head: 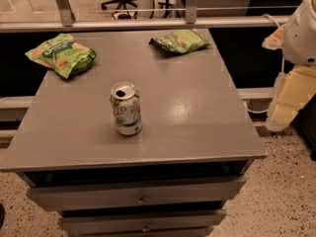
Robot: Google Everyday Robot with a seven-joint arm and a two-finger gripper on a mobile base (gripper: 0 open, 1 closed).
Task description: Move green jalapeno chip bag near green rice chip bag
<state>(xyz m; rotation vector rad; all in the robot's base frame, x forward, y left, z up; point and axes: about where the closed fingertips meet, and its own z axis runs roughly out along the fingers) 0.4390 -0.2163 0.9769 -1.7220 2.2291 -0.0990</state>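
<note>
**Two green bags at far corners, gripper off to the right**

Grey table [197, 112] w/ drawers [138, 194] under the near edge fills most of the view; the top drawer sits slightly pulled out. Speckled floor [286, 201] below, a rail [148, 23] along the far side.

Gripper [289, 100] hangs at the right edge of the scene, beyond the table's right side and well apart from everything on top. It's pale yellow and blocky under a white rounded arm part [303, 33]. Holds nothing; can't tell whether it's spread or pressed together.

Green rice chip bag [61, 54] lies at the far left corner: puffy, bright lime green, dark green logo band, orange-tan chip pics.

Green jalapeno chip bag [180, 41] lies at the far edge, right of centre. It's flatter and smaller, a paler crinkled green w/ faint light speckled print, and has a dark edge at its left end. Well apart from the rice bag, w/ bare tabletop between them.

Soda can [126, 108] stands upright near the middle, top opened, white and green label, nearer than both bags.
</note>
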